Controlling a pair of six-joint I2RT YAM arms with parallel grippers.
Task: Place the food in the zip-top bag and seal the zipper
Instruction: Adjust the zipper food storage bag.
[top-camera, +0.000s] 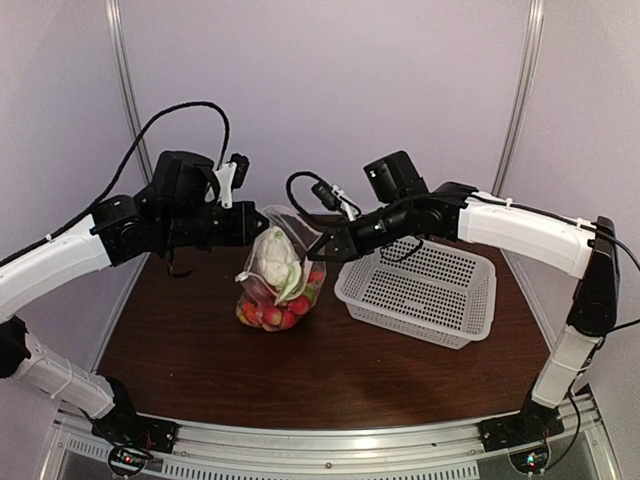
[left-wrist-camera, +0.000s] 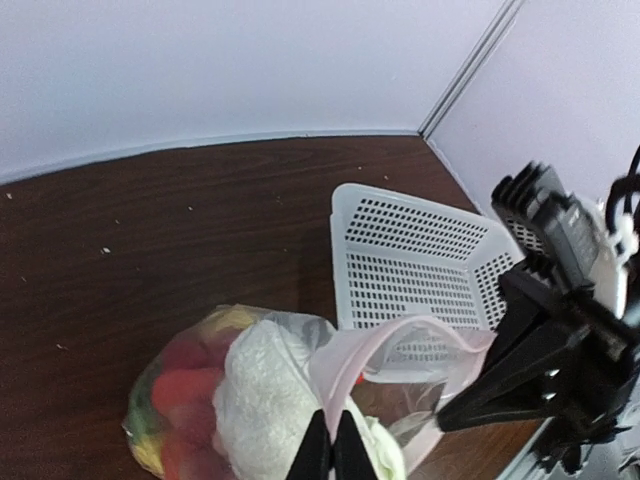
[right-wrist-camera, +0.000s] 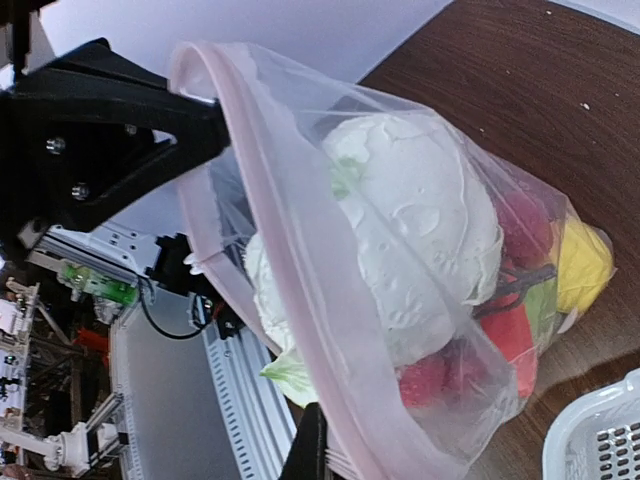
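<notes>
The clear zip-top bag stands on the table, its mouth held up between both arms. Inside it are the white cauliflower, red strawberries, a yellow piece and other food. My left gripper is shut on the left end of the pale pink zipper; it shows pinching the strip in the left wrist view. My right gripper is shut on the zipper's right end, and in the right wrist view the strip runs down to it. The mouth gapes open.
A white mesh basket sits to the right of the bag, with nothing seen in it; it also shows in the left wrist view. Purple walls close the back and sides. The table's near edge has a metal rail.
</notes>
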